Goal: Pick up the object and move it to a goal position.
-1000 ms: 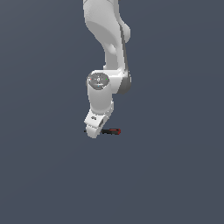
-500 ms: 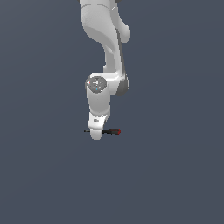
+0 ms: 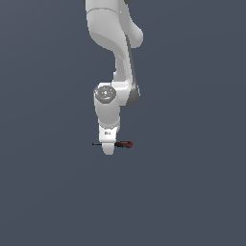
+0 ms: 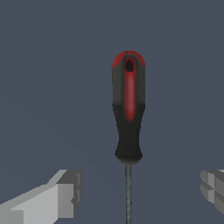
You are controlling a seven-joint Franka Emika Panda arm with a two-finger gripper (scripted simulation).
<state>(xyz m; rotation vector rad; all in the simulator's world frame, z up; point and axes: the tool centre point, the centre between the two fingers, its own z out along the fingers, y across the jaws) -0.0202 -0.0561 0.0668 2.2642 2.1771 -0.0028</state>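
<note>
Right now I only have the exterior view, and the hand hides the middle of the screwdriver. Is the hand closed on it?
Observer: No. In the wrist view the hand is open, its fingers apart from the shaft on both sides.
Operator: Which part lies between them?
Observer: The thin shaft; the screwdriver handle sits beyond the fingertips.
Operator: Is it centred?
Observer: Roughly, in the gap between the fingers.

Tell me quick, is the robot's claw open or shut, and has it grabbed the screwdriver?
Gripper: open, one finger on each side of the screwdriver shaft, touching nothing. Not grabbed.
</note>
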